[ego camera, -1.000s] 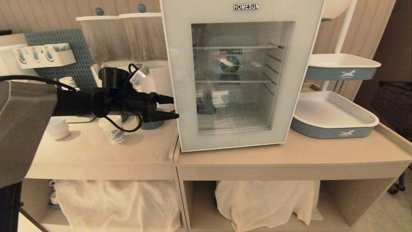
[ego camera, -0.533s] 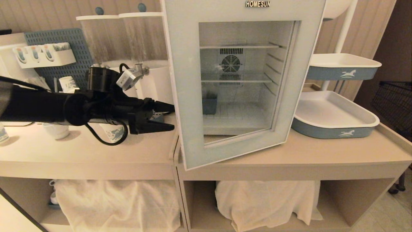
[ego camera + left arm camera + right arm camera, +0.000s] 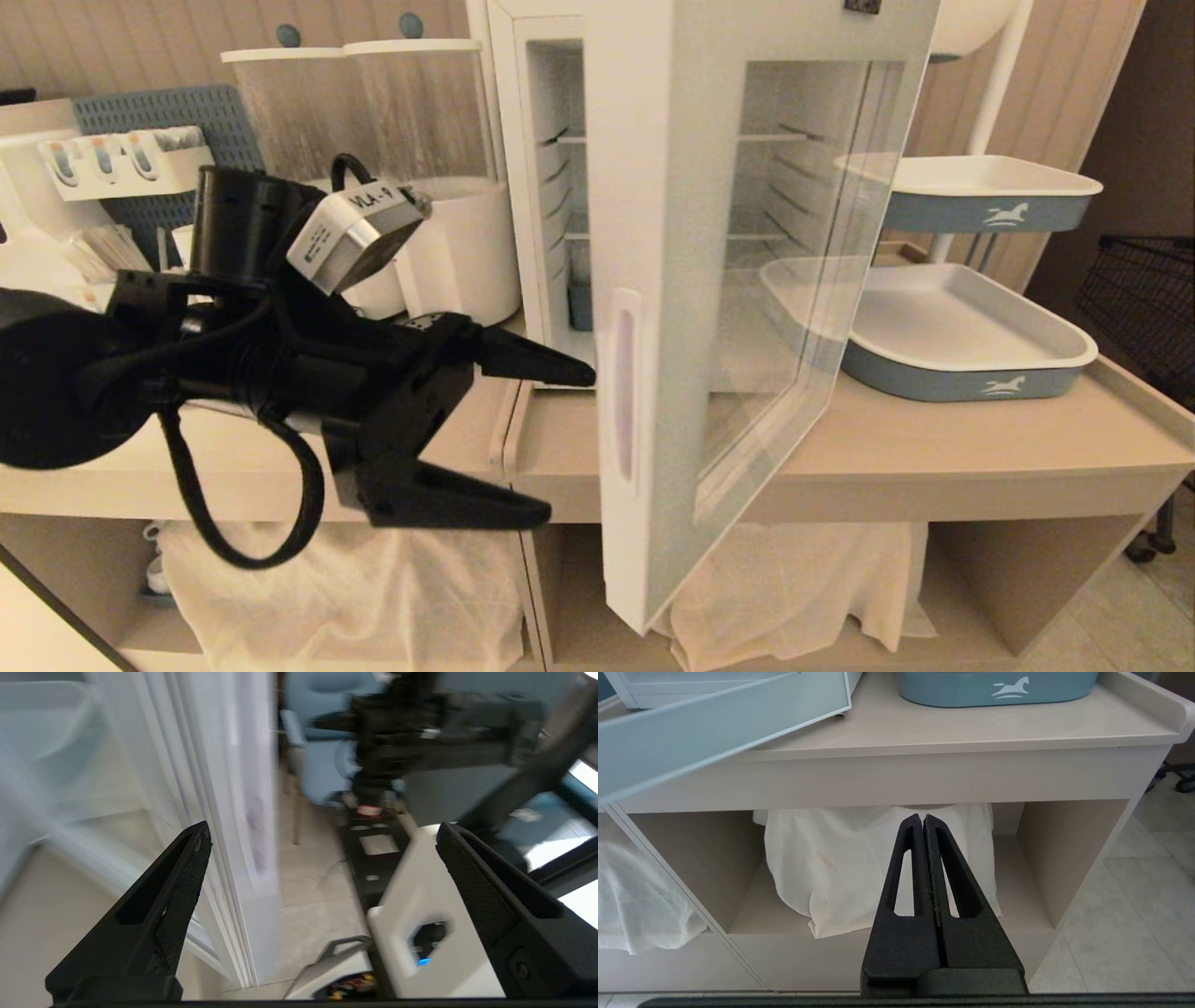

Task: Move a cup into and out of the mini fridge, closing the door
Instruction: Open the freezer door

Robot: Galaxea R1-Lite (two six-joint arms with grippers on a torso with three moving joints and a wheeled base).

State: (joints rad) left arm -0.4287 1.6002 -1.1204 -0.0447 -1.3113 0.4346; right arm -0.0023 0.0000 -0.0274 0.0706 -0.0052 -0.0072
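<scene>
We have the door (image 3: 747, 308) swung wide, its free edge jutting out past the front of the surface (image 3: 934, 448). Fridge (image 3: 541, 187) sits on the surface, interior open with wire shelves showing. Left claw (image 3: 560, 443) is released, fingers spread, empty, just beside the door's handle edge, not touching. Right claw (image 3: 923, 817) is clenched, empty, parked low facing the white cloth (image 3: 850, 868) on the lower shelf. Cup is partly visible inside the fridge, at its lower left.
</scene>
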